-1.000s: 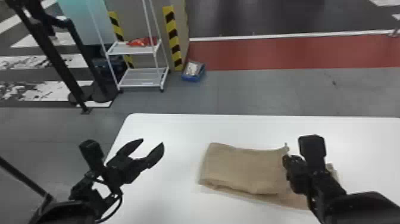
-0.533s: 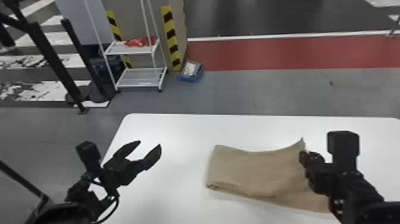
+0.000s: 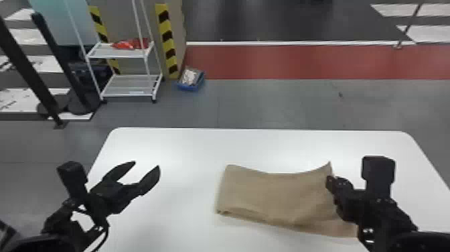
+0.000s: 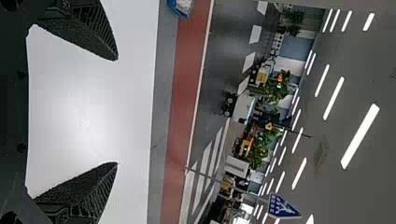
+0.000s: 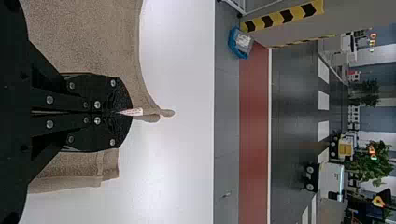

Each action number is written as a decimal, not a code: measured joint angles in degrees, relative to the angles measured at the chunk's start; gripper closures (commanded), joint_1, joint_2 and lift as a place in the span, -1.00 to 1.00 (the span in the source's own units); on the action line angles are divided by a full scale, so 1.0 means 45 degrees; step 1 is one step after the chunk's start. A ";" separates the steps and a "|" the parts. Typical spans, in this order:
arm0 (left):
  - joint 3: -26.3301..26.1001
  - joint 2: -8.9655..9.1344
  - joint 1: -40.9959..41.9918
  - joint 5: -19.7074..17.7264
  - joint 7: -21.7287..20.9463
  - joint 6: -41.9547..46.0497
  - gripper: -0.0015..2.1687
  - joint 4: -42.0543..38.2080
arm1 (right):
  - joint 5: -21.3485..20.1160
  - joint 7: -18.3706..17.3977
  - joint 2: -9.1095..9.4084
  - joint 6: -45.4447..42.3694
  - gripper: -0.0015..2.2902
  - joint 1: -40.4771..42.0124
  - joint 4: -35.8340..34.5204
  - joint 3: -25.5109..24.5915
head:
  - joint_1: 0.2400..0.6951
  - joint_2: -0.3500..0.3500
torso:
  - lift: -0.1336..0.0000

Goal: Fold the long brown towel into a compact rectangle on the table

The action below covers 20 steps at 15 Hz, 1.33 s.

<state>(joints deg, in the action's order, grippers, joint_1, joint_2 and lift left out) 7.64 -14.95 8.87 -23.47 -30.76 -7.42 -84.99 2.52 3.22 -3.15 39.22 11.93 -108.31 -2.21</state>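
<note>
The long brown towel (image 3: 274,196), soft, matte cloth, is lying partly folded on the white rectangular table (image 3: 187,150). The black two-fingered right gripper (image 5: 133,112) is pinching its raised far corner. The matching left gripper (image 3: 147,165) is hovering open, well apart. The towel is probably light and floppy, sagging unless held by corners or layered edges.

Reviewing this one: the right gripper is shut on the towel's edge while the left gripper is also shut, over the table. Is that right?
Not quite: the left gripper is open, its fingers wide apart in the left wrist view. The rest stands.
</note>
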 measured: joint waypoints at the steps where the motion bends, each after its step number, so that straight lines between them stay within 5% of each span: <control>1: 0.0029 -0.0002 0.0038 0.0029 0.0000 -0.0050 -0.93 -0.0020 | 0.0112 0.0022 -0.0001 0.0076 0.34 0.0102 -0.0350 -0.0007 | 1.00 0.12 | 1.00; 5: 0.0127 -0.0012 0.0158 0.0057 -0.0013 -0.0098 -0.93 -0.0078 | 0.0246 0.0046 -0.0001 0.0667 0.33 0.0706 -0.1738 -0.0275 | 1.00 0.13 | 1.00; 16: 0.0187 0.0003 0.0628 0.0118 -0.0041 -0.0062 -0.93 -0.0323 | -0.0851 0.0225 -0.0043 -0.3264 0.28 -0.0670 0.3613 -0.1035 | 1.00 -0.06 | 1.00; 17: 0.0201 0.0003 0.0683 0.0118 -0.0027 -0.0062 -0.93 -0.0390 | -0.0832 0.0146 -0.0041 -0.3271 0.05 -0.0629 0.3689 -0.1044 | 1.00 -0.06 | 1.00; 19: 0.0188 0.0008 0.0802 0.0118 0.0011 -0.0071 -0.93 -0.0610 | -0.1089 -0.0375 -0.0028 -0.2943 -1.00 -0.0583 0.3724 -0.1049 | 1.00 -0.11 | 1.00; 20: 0.0180 0.0022 0.0873 0.0118 0.0034 -0.0071 -0.93 -0.0751 | -0.1411 -0.0847 -0.0016 -0.2842 -1.00 -0.0553 0.3719 -0.1048 | 1.00 -0.14 | 1.00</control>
<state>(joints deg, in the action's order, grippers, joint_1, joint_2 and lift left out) 8.45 -14.85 12.80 -22.94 -30.60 -7.74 -88.37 -3.83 -0.60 -3.22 26.43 9.44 -91.57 -6.93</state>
